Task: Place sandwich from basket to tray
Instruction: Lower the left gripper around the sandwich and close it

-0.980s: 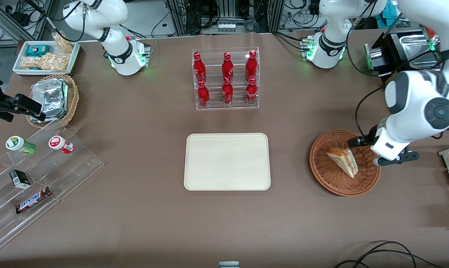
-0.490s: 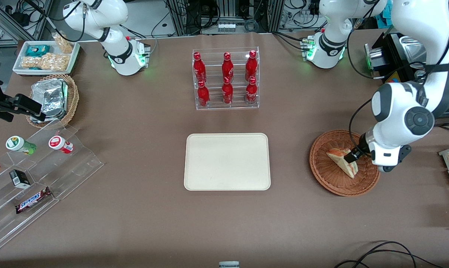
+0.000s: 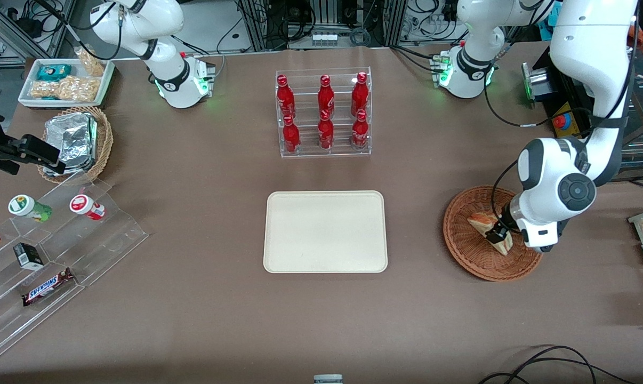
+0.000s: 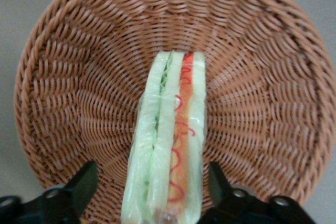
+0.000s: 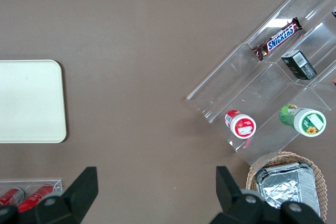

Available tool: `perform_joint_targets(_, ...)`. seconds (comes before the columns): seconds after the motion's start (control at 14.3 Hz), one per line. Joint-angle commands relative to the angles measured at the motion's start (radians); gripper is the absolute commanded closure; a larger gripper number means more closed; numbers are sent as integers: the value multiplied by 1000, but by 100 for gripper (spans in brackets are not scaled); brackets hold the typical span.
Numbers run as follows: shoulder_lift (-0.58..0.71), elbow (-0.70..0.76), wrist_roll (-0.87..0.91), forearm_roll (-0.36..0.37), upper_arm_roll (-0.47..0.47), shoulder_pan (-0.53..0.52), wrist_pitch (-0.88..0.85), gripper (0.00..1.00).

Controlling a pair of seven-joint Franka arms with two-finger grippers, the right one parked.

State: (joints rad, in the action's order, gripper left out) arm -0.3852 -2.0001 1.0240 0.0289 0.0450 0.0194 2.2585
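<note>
The sandwich (image 3: 487,225) is a wrapped wedge of pale bread with red and green filling, lying in the reddish-brown wicker basket (image 3: 468,250) toward the working arm's end of the table. My left gripper (image 3: 498,232) is down in the basket over the sandwich. In the left wrist view the sandwich (image 4: 170,145) stands on edge between my open fingers (image 4: 79,187), with a gap on each side, and the basket (image 4: 79,77) fills the frame. The cream tray (image 3: 325,231) lies bare at the table's middle.
A clear rack of red bottles (image 3: 324,113) stands farther from the camera than the tray. A clear stepped stand with snacks (image 3: 49,256), a smaller wicker basket of foil packs (image 3: 76,141) and a white snack tray (image 3: 65,82) lie toward the parked arm's end.
My left gripper has swung in over the basket and come down, from the basket's edge to straddling the sandwich. The sandwich has not moved.
</note>
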Motion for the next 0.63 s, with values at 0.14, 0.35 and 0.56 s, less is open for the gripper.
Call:
perform_joint_targets(0.14, 3, 17, 56, 5, -1, -1, -4, 93)
perform_joint_targets(0.35, 44, 30, 50, 6, 1, 5, -66, 93)
perform_joint_targets(0.56, 69, 147, 39, 13, 35, 22, -290, 93)
